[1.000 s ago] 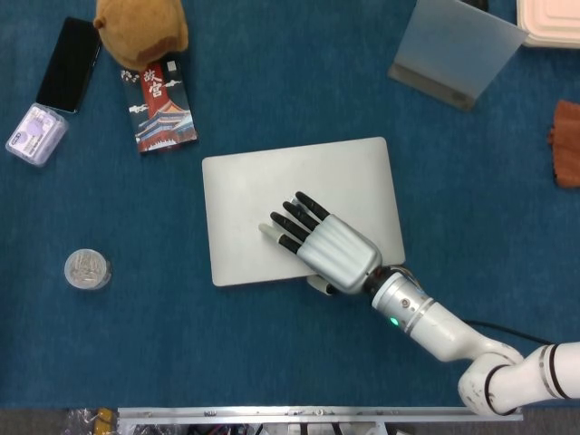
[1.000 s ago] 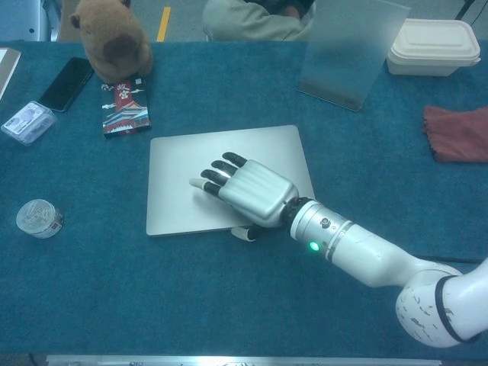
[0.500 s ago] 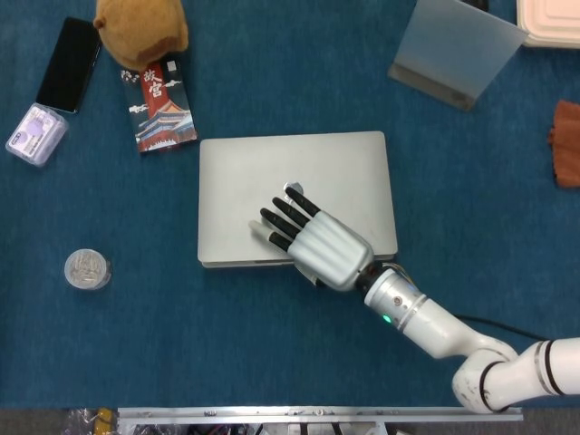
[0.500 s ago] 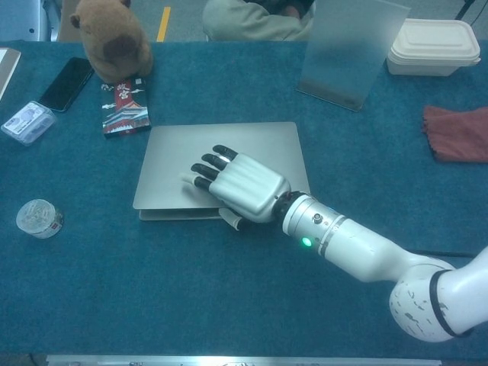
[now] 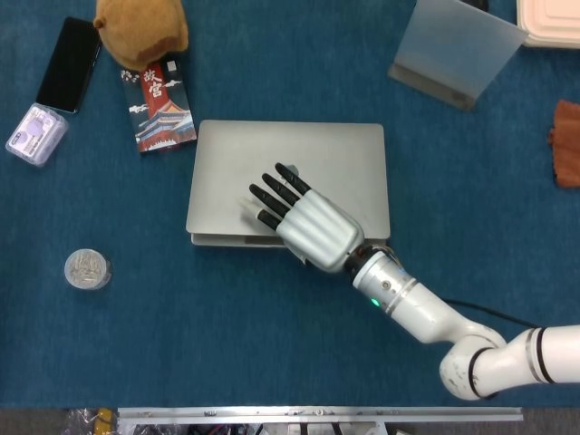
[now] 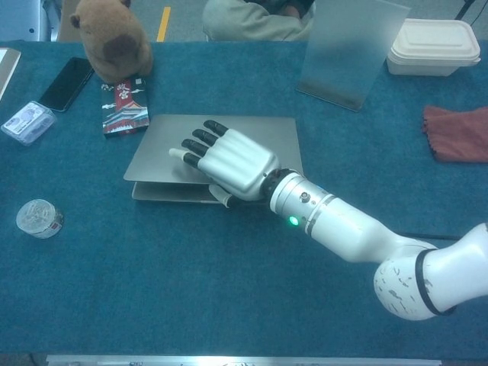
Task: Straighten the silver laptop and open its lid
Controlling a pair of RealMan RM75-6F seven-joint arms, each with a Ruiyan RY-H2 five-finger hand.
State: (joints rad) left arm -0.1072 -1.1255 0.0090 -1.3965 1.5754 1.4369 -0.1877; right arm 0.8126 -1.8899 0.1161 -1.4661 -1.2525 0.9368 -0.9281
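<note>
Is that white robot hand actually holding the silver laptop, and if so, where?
Yes: the right hand holds the silver laptop's lid at its front edge, fingers flat on top, thumb seemingly under the raised edge.

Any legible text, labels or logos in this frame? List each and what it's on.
"故宫": white characters on the red band of the illustrated packet beside the plush toy.
Small clear box left of the phone: printed label, too small to read.
Round lidded container: marking on the lid, blurred.
Silver laptop lid: no logo or text visible; the right hand covers part of it.
</note>
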